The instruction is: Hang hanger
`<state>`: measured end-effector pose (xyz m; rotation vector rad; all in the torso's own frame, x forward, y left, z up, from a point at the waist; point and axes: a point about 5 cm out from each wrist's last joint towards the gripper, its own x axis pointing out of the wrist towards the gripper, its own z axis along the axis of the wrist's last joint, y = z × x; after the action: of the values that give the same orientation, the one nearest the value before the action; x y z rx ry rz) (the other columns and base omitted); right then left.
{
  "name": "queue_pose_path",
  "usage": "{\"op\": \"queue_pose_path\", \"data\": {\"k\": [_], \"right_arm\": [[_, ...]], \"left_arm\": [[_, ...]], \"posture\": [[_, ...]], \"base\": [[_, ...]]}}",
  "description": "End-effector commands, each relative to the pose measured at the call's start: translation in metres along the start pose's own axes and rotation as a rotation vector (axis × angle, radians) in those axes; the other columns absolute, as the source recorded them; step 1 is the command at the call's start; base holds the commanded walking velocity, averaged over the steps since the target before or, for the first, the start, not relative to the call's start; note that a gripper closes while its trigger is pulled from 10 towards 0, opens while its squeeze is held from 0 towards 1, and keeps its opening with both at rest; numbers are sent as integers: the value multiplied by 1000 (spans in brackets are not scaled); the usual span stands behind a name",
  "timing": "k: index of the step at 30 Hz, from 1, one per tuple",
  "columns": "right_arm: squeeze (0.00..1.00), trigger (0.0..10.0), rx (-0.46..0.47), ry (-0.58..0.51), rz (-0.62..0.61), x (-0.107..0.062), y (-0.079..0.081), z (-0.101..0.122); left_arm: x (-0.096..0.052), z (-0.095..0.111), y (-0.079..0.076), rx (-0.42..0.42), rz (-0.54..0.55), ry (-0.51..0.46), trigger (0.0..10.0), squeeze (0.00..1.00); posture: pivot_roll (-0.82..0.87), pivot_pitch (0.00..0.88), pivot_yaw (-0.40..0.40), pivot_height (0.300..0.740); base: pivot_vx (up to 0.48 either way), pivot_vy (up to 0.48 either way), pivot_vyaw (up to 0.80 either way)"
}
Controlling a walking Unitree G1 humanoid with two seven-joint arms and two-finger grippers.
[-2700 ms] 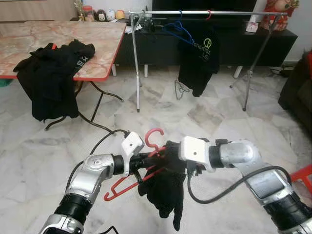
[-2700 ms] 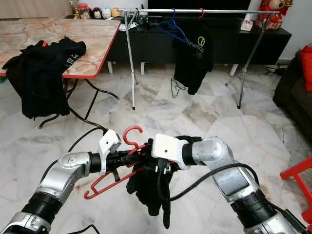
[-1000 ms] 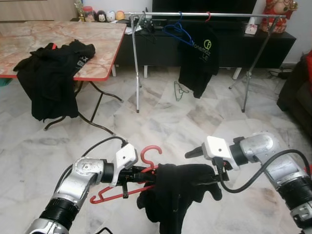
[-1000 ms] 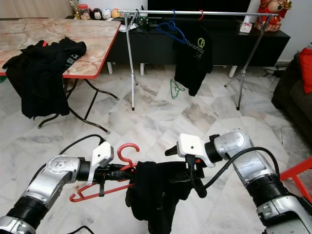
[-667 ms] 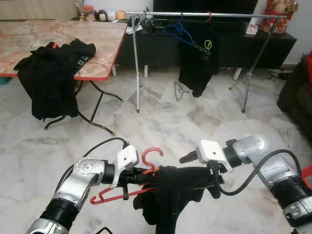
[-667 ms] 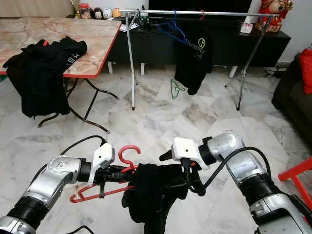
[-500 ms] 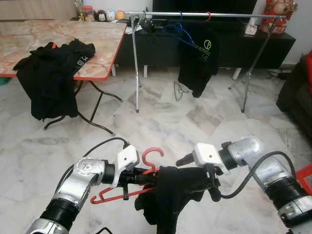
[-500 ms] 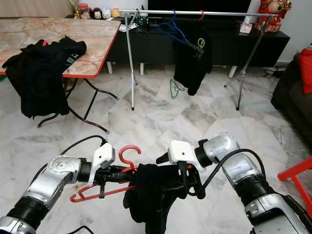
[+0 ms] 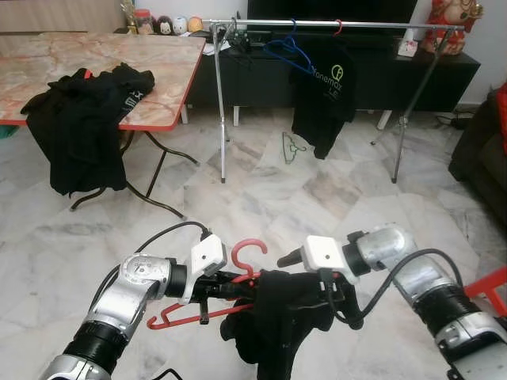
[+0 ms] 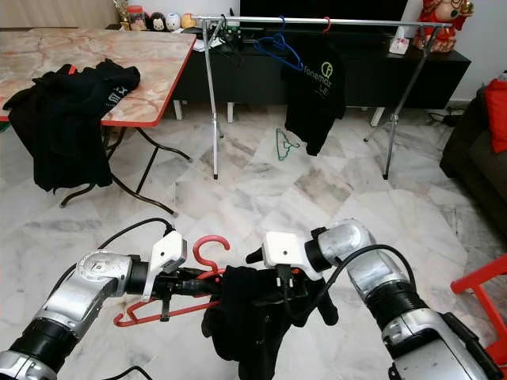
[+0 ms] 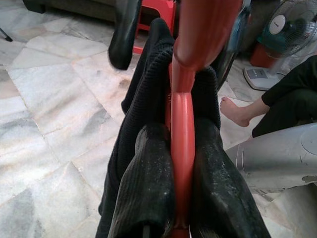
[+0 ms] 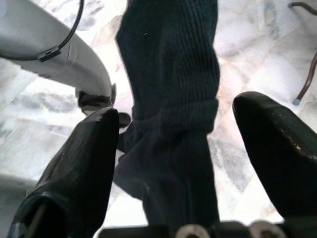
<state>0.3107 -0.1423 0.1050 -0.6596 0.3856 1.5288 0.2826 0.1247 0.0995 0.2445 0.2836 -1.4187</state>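
**Right arm still over the garment; hanger not yet at the rail**

Since a second ago the right gripper [image 9: 342,294] has dropped a little and still sits over the black garment [image 10: 245,321]; its jaws stand wide apart, straddling a fold of knit and holding nothing. The left gripper [image 10: 192,283] has not shifted: jaws clamped tight on the red hanger [image 9: 207,301], garment bunched just ahead of them. Judgement: draping is unfinished, so hanging must wait.

Surroundings: far left of the jaws, a worktop [image 9: 162,75] with dark clothes [image 9: 79,127]. Well ahead, the clothes rail [image 9: 333,24] carries a blue hanger [image 9: 287,51] and a black shirt [image 9: 323,99]; open marble floor [image 9: 261,190] between. A person's foot [image 11: 235,110] is near.
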Motion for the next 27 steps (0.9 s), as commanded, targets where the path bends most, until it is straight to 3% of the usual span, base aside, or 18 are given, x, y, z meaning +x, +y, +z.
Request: {"op": "queue_pose_path", "data": {"k": [1,6,7,9,10,27], "right_arm": [[0,10000,-20,15,-9,-2,-4,2],[0,10000,-12,-11,33,5,2,1],[0,8078,-9,-12,38,6,2,1],[0,2039,-10,-9,39,6,1,-1],[0,0,-3,-6,34,6,1,-1],[0,0,6,0,43,7,1,-4]], "left_arm": [[1,13,1,47,-13,-25,10000,0],[2,14,1,44,-8,-32,10000,0],[2,14,1,45,-8,-32,10000,0],[2,14,1,45,-8,-32,10000,0],[2,14,1,45,-7,-34,10000,0],[3,16,1,49,-3,-37,10000,0]], "posture": [[-68,0,-67,740],[-66,0,-67,740],[-66,0,-67,740],[-64,0,-67,740],[-64,0,-67,740],[-63,0,-66,740]], "base": [[0,0,0],[0,0,0],[0,0,0],[0,0,0],[0,0,0],[0,0,0]]}}
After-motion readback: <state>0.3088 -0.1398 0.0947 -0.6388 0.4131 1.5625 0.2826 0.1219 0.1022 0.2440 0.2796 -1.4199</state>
